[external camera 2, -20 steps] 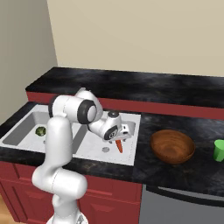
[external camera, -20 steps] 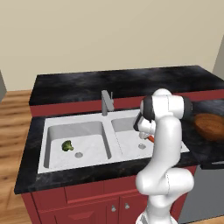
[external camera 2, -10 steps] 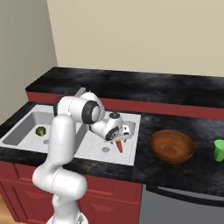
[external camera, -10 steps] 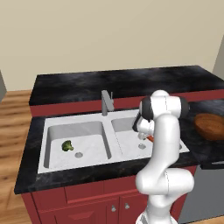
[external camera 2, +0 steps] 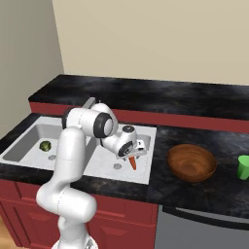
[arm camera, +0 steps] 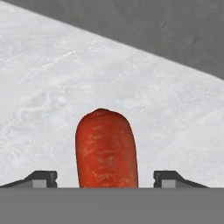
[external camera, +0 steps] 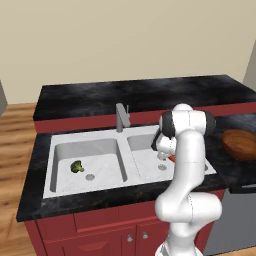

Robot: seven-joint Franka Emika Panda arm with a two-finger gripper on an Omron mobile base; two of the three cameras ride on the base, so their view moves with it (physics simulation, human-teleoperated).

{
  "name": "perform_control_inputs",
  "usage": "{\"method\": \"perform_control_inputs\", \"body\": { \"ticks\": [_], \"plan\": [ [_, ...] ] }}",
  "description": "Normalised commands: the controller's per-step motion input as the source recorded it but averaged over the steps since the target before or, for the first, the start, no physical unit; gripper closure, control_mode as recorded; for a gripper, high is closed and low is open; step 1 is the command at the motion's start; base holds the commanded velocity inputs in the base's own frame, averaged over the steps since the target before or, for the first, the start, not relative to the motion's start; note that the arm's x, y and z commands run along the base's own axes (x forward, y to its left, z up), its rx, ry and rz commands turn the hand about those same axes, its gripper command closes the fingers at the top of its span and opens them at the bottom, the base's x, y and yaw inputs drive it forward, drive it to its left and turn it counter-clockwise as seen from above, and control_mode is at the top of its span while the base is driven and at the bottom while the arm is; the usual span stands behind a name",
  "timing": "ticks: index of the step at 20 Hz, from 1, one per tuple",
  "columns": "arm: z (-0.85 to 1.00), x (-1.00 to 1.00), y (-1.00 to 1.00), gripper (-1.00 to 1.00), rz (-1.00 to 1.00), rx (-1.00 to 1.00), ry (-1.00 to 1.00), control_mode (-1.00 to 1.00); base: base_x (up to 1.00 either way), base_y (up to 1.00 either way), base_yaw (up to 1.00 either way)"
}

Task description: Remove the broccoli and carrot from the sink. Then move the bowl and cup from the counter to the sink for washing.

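Dropping a little lower into the right basin of the sink [external camera: 100, 185], my pincer [arm camera: 105, 178] stood open astride the carrot [arm camera: 106, 148] — its long axis running straight ahead between my tips.

Even, bright rendered light, soft faint shadows, no glare or blur.

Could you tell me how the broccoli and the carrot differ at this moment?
The broccoli is dark green and rounded; the carrot is orange-red, slim and tapered. The broccoli lies alone in the left basin of the sink, near its drain; the carrot sits in the right basin, between the gripper's open fingers. Both are small vegetables not yet taken out.
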Motion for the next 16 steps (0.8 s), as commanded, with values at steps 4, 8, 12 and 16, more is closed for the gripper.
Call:
{"method": "perform_control_inputs", "body": {
  "ticks": [4,8,12,16],
  "plan": [
    [-0.09,0.0,0.0,1.0,0.0,0.0,0.0,-1.0,0.0,0.0,0.0],
    [-0.06,0.0,0.0,1.0,0.0,0.0,0.11,-1.0,0.0,0.0,0.0],
    [-0.01,0.0,-0.01,1.0,0.0,0.0,0.1,-1.0,0.0,0.0,0.0],
    [0.17,-0.02,-0.04,1.0,0.0,0.0,0.06,-1.0,0.0,0.0,0.0]
  ]
}}
